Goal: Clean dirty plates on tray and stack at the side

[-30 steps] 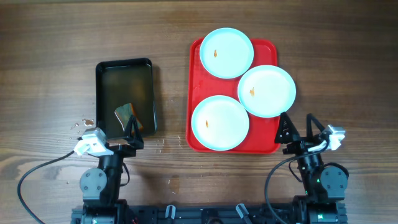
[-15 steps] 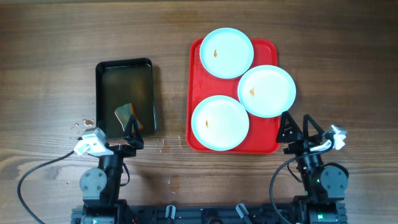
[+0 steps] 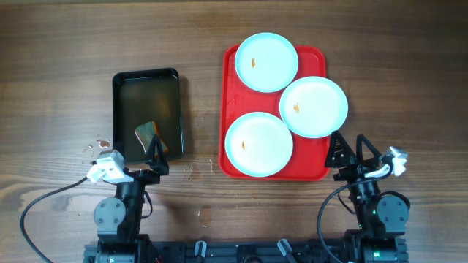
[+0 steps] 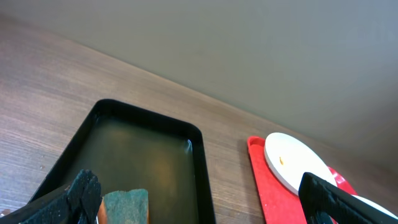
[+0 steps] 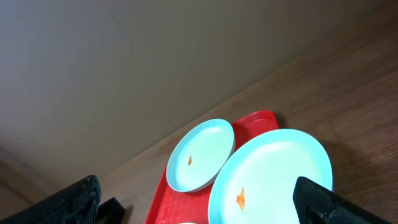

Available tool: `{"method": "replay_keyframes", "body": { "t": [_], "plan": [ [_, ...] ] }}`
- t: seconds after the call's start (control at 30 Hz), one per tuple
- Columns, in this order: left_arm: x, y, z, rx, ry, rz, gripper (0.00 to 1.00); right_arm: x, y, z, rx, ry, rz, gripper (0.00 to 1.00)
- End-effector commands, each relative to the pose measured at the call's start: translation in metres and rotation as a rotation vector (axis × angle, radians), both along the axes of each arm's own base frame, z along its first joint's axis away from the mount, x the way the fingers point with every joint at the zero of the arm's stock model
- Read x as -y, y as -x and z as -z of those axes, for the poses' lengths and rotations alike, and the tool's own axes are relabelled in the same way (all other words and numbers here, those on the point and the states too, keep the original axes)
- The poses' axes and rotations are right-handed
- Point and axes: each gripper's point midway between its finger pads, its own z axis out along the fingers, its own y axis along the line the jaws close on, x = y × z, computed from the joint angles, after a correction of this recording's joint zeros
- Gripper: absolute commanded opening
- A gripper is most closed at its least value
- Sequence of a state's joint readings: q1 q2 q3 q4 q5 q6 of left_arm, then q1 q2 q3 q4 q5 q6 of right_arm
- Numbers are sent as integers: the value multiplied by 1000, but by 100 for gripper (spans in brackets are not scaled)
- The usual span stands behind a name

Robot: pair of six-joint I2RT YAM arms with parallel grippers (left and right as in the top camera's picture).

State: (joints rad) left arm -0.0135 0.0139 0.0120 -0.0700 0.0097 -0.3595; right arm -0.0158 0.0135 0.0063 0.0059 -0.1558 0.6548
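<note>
Three pale blue plates lie on the red tray (image 3: 319, 169): a far one (image 3: 266, 62), a right one (image 3: 314, 107) and a near one (image 3: 258, 144), each with a small orange smear. My right gripper (image 3: 351, 153) is open and empty, just off the tray's near right corner. In the right wrist view the gripper (image 5: 205, 208) spans the right plate (image 5: 273, 168), with the far plate (image 5: 200, 155) beyond. My left gripper (image 3: 155, 155) is open and empty at the black tray's near edge. In the left wrist view it (image 4: 202, 205) is open.
A black tray (image 3: 115, 109) holding liquid and a green sponge (image 3: 148, 133) stands left of the red tray. They also show in the left wrist view: black tray (image 4: 200, 162), sponge (image 4: 127, 204). Water drops (image 3: 99, 145) lie beside it.
My right gripper has turned very slightly. The plates, trays and left arm have not moved.
</note>
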Motion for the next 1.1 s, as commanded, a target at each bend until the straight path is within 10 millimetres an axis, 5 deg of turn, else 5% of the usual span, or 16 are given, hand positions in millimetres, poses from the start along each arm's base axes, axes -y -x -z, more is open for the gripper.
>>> {"method": "replay_keyframes", "body": {
  "t": [0.0, 0.27, 0.37, 0.5, 0.73, 0.9, 1.07],
  "plan": [
    [3, 0, -1, 11, -4, 15, 100, 11, -1, 0, 2, -9, 67, 100],
    [56, 10, -8, 37, 14, 330, 100, 14, -1, 0, -37, -394, 84, 100],
    [62, 13, -22, 95, 7, 370, 100, 3, 0, -2, -35, -352, 17, 100],
    [62, 19, -56, 163, 19, 373, 100, -28, 8, -12, -19, -209, -169, 100],
    [46, 27, -112, 101, 30, 274, 100, -44, 18, -76, 12, 37, -265, 100],
    [35, 24, -142, -99, 59, 201, 100, -44, 4, -104, -222, 116, -284, 100],
    [30, 5, -156, -297, 69, 164, 100, -40, -17, -109, -547, 168, -309, 100]
  ]
}}
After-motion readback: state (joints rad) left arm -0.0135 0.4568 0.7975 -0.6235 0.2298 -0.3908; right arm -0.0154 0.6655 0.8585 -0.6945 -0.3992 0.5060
